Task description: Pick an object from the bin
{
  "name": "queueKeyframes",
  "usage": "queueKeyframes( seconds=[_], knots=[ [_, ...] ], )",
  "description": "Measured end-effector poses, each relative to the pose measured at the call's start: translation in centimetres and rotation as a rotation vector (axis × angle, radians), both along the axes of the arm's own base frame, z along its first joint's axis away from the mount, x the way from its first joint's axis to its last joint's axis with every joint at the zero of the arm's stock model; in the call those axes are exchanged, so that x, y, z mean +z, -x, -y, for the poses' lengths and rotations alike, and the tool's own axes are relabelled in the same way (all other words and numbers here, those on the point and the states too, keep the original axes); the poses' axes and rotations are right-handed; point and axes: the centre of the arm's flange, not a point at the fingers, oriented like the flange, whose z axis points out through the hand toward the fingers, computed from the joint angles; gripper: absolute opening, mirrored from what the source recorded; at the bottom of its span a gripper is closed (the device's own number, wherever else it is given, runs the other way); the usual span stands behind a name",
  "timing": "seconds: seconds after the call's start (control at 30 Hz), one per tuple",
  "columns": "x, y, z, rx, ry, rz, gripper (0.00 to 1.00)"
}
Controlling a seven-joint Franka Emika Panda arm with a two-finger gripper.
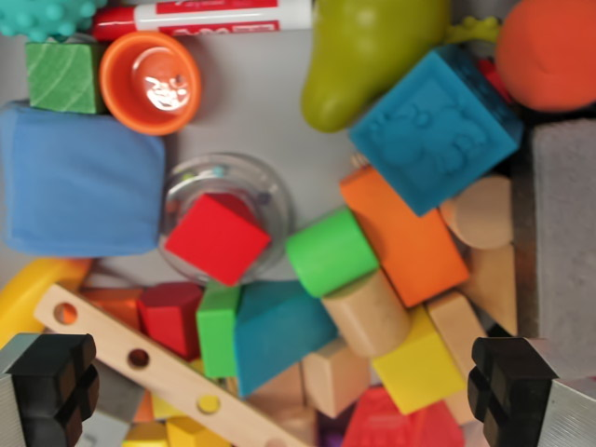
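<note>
Wrist view shows you a bin (251, 102) heaped loosely, blocks lying tilted wherever they landed. Your camera looks straight down; the jaws sit spread wide at 7 and 5 o'clock, pinching nothing. Between them, toward 6, lies the teal block (279, 331), a likely pick.

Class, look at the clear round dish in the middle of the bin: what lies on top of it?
A red cube sits tilted on the clear round dish, covering most of it. Small coloured beads show near its upper rim. Whatever lies beneath the cube is hidden.
</note>
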Motion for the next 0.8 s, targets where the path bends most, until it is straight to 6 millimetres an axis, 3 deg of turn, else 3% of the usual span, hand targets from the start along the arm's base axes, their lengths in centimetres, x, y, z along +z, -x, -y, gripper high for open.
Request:
queueKeyframes(
  seconds=[0.8],
  knots=[
    [-5.3,-1.3,-8.4,0.129,-0.014,0.008,1.00]
  ],
)
